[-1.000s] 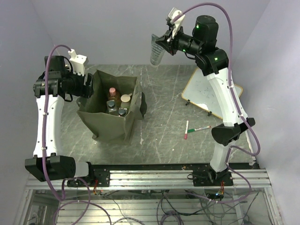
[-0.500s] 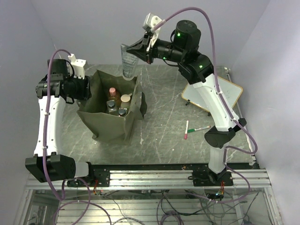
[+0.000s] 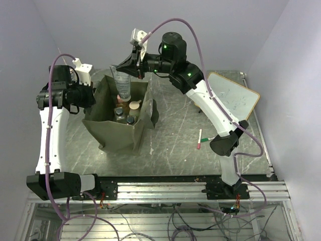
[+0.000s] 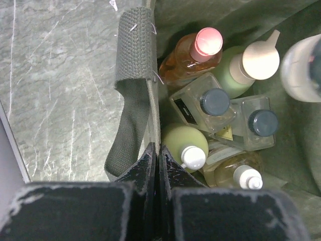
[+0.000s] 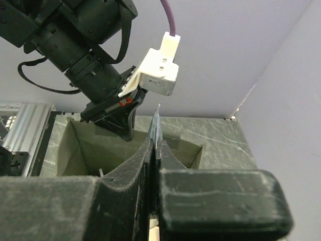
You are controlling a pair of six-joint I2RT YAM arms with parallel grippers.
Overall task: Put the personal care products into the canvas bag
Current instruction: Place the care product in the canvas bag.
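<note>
1. The left gripper (image 4: 157,153) is clamped tight on the left wall of the canvas bag (image 3: 116,131). It pinches the fabric rim just beside a strap handle (image 4: 131,75).
2. The right gripper (image 3: 126,67) is clenched on the flat, crimped end of a clear tube (image 3: 123,84). The tube hangs cap-down over the bag's open mouth, and whether its lower end is past the rim cannot be told.
3. The bag stands upright on the table (image 3: 170,115), left of centre, with its mouth open.
4. Packed together inside it are:
   - an orange bottle (image 4: 193,55) with a pink cap
   - a pale green bottle (image 4: 235,70) with a beige cap
   - two clear bottles (image 4: 208,103) with dark caps
   - a yellow-green bottle (image 4: 183,143) with a white cap
   - an amber bottle (image 4: 233,170) with a white cap
5. A whiteboard (image 3: 233,98) and a red marker (image 3: 199,139) lie on the table well to the right of the bag.
</note>
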